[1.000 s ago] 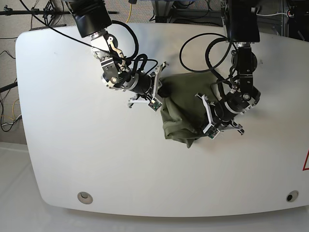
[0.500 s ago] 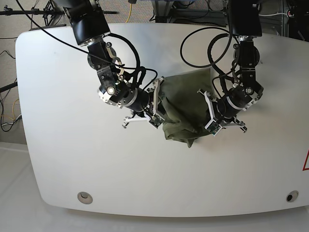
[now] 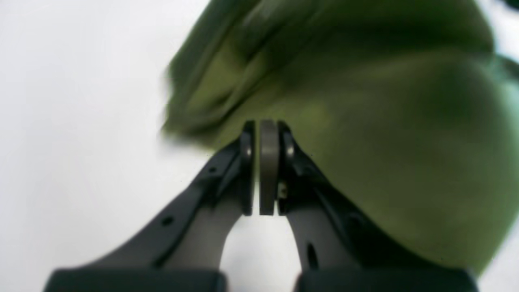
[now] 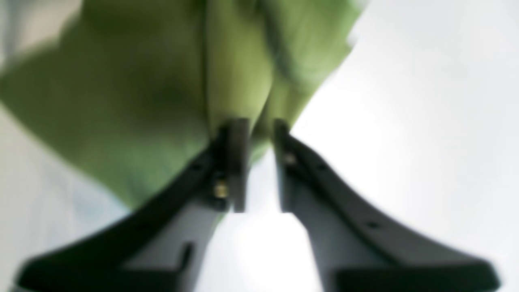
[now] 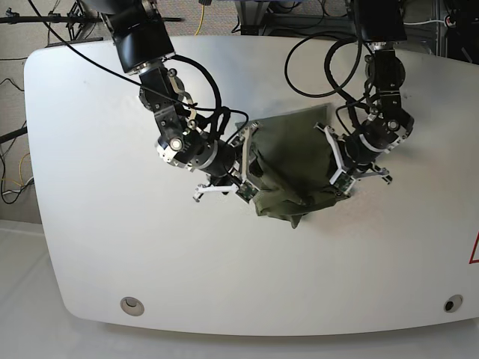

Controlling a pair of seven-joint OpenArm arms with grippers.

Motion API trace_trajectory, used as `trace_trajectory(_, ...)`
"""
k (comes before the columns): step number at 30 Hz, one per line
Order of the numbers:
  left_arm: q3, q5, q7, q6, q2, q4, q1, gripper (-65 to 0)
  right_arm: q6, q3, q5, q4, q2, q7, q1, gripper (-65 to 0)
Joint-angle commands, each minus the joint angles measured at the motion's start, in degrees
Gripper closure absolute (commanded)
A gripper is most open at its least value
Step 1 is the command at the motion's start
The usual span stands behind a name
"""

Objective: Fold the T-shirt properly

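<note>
The olive-green T-shirt (image 5: 288, 157) is bunched into a crumpled heap at the middle of the white table (image 5: 112, 224), below my two grippers. My left gripper (image 5: 334, 161) is at the heap's right edge. In the left wrist view its fingertips (image 3: 263, 125) are pressed together above the shirt (image 3: 365, 142). My right gripper (image 5: 251, 168) is at the heap's left edge. In the right wrist view its jaws (image 4: 255, 125) stand apart, with a fold of the shirt (image 4: 142, 101) lying beyond the tips. Both wrist views are blurred.
Black cables loop over the table behind both arms. Two round holes (image 5: 132, 304) (image 5: 450, 304) sit near the table's front edge. A red mark (image 5: 474, 250) shows at the right border. Cables and stands lie beyond the far edge.
The right gripper has swung toward the front and in over the shirt, and its jaws have parted. The left gripper has moved back. The shirt lies about as it did.
</note>
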Motion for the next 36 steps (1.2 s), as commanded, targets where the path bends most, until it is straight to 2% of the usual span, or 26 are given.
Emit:
trace_trajectory(1, -1.5, -0.8, -1.5, 0.1, -0.2, 1.2, -1.2, 0.0, 0.0, 0.1, 0.5, -0.5, -0.8, 1.7, 2.5, -23.9)
trace_trajectory(3, -2.8, -0.8, -1.5, 0.1, -0.4, 1.3, -1.2, 0.0, 0.0, 0.1, 0.5, -2.4, -1.7, 1.7, 3.8, -28.6)
trace_trajectory(6, -4.9, -0.8, -1.5, 0.1, -0.5, 1.3, -1.2, 0.0, 0.0, 0.1, 0.5, -5.4, -2.7, 1.9, 5.3, -31.5)
trace_trajectory(10, -9.8, -0.7, -1.5, 0.1, -0.5, 2.7, -0.9, 0.0, 0.0, 0.0, 0.5, -11.3, -3.6, 4.0, 7.8, -29.6)
trace_trajectory(17, -13.1, -0.7, -1.5, 0.1, -0.6, 5.7, 1.2, 0.0, 0.0, 0.0, 0.5, -18.4, -3.7, 10.2, 9.4, -26.2)
trace_trajectory(30, -14.3, -0.6, -1.5, 0.1, -1.4, 5.6, 1.7, 0.0, 0.0, 0.0, 0.5, -21.0, -3.8, 10.4, 12.4, -26.3)
trace_trajectory(36, -14.2, -0.6, -1.5, 0.1, -1.4, 5.6, 1.7, 0.0, 0.0, 0.0, 0.5, -21.3, -4.9, 10.4, 13.8, -26.3)
